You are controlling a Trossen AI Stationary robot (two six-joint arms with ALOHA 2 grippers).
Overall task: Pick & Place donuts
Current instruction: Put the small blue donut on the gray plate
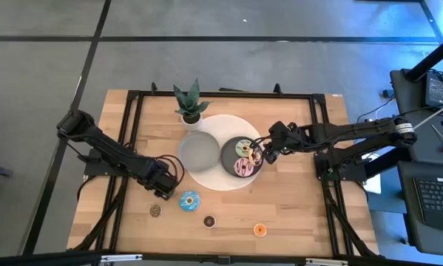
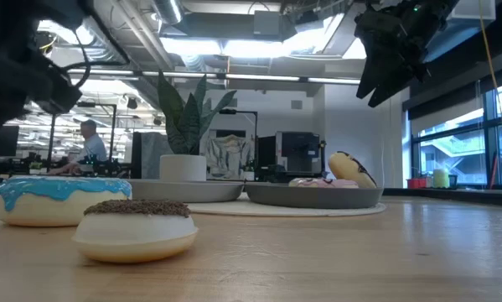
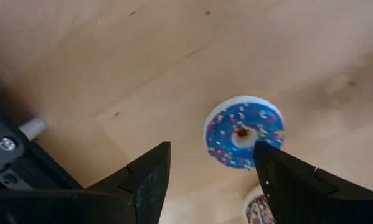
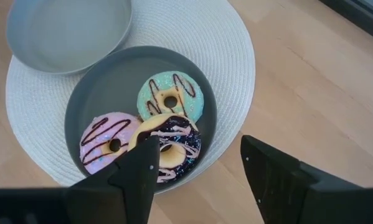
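Note:
A large blue-iced donut [image 1: 189,199] lies flat on the table near its front edge. My left gripper [image 1: 166,186] hovers just left of it, open and empty. In the left wrist view the blue donut [image 3: 243,132] lies ahead of the open fingers [image 3: 150,177]. A dark grey plate [image 1: 228,157] holds a pale green donut [image 4: 170,99], a pink donut [image 4: 110,143] and a purple donut [image 4: 167,144] that leans on the other two. My right gripper [image 1: 268,152] is open and empty above the plate's right rim.
A light grey plate [image 1: 199,150] sits empty beside the dark one on a white round mat [image 1: 206,177]. A potted plant [image 1: 190,103] stands behind them. Three small donuts lie near the front edge: brown [image 1: 155,210], dark [image 1: 209,220], orange [image 1: 259,230].

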